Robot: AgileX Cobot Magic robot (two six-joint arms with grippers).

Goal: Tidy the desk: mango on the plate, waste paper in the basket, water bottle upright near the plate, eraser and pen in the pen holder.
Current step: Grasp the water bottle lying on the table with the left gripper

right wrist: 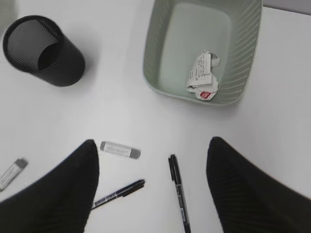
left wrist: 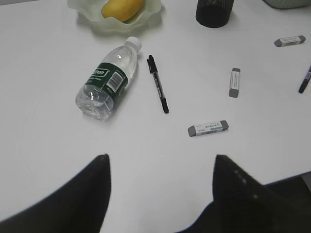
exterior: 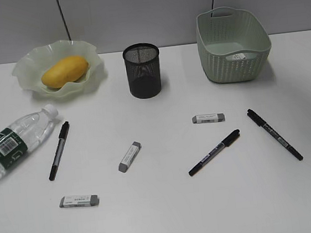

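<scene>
The mango (exterior: 65, 71) lies in the wavy plate (exterior: 27, 63) at the back left. The waste paper (right wrist: 201, 76) lies in the basket (exterior: 216, 60) at the back right. The water bottle (exterior: 14, 141) lies on its side at the left edge. The pen holder (exterior: 143, 70) stands at the back middle. Three pens (exterior: 59, 150) (exterior: 214, 152) (exterior: 275, 134) and three erasers (exterior: 129, 156) (exterior: 79, 201) (exterior: 208, 117) lie on the desk (exterior: 170, 204). My left gripper (left wrist: 160, 158) is open and empty above bare desk. My right gripper (right wrist: 153, 143) is open and empty above two pens. Neither gripper shows in the exterior view.
A grey wall runs behind the desk. In the left wrist view the desk's near edge (left wrist: 286, 177) shows at the lower right.
</scene>
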